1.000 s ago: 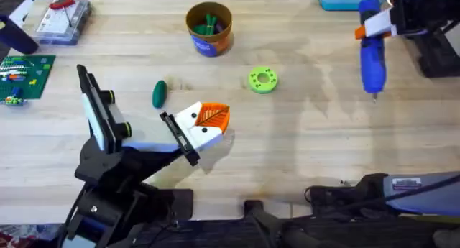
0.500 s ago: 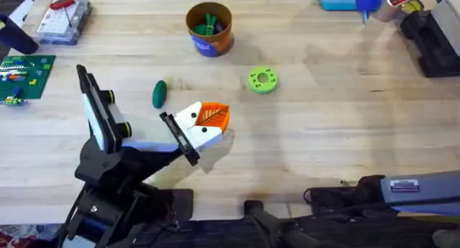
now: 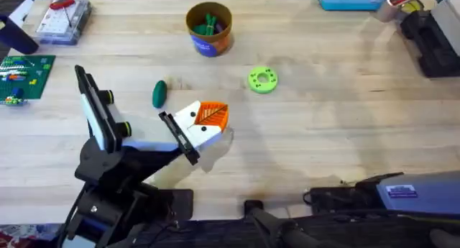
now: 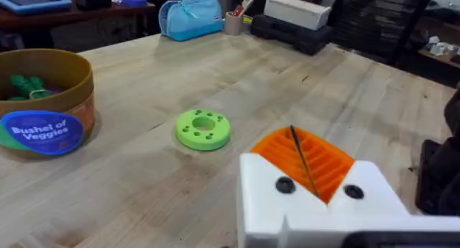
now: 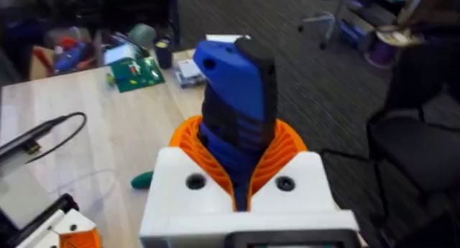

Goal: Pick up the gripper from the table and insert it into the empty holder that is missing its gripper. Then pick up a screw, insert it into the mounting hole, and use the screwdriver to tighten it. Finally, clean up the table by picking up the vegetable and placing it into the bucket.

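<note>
Wooden desk (image 3: 323, 118) below me, my right tool (image 5: 241, 194) is clamped on the screwdriver (image 5: 233, 97), while my left tool (image 4: 313, 180) has its pads together on nothing. I judge the mounting done, since white-and-orange fingers sit on the holder (image 3: 180, 138). Cleanup remains: the vegetable (image 3: 159, 93) lies well short of the bucket (image 3: 209, 29).

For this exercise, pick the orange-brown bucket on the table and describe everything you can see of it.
The bucket is a small round orange-brown tub, upright and open-topped, standing on the wooden table at its far side. A blue label reads "Bushel of Veggies". Green toy vegetables lie inside. Nothing else touches it.
</note>
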You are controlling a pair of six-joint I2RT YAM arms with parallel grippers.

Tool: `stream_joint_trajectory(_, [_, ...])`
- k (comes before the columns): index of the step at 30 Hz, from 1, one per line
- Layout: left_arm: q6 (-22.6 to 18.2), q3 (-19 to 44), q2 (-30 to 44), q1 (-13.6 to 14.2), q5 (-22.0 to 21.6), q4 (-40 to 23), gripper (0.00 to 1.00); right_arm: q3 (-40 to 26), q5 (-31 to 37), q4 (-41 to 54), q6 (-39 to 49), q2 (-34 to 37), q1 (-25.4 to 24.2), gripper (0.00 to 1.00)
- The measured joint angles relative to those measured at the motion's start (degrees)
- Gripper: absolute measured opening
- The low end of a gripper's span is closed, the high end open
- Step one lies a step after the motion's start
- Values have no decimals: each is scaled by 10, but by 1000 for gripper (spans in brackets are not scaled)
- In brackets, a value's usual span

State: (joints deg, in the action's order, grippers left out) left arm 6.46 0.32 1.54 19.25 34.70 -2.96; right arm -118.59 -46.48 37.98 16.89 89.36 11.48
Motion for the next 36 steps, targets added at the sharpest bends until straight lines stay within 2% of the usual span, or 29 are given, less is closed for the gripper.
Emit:
stream_joint_trajectory(7, [0,0,0,0,0,0,18,33,-17,-92,-27,0,63,50])
stream_joint_trajectory(12, [0,0,0,0,0,0,18,101,-41,-194,-55,0,91,50])
stream_joint_trajectory(17, [0,0,0,0,-1,0,18,198,-71,-392,-134,2,96,52])
stream_joint_trajectory(21, [0,0,0,0,-2,0,18,291,-96,-621,-235,4,96,50])
stream_joint_trajectory(25, [0,0,0,0,-2,0,18,361,-135,-811,-343,5,97,52])
stream_joint_trajectory(36, [0,0,0,0,-3,0,18,432,-233,-1183,-631,6,98,51])
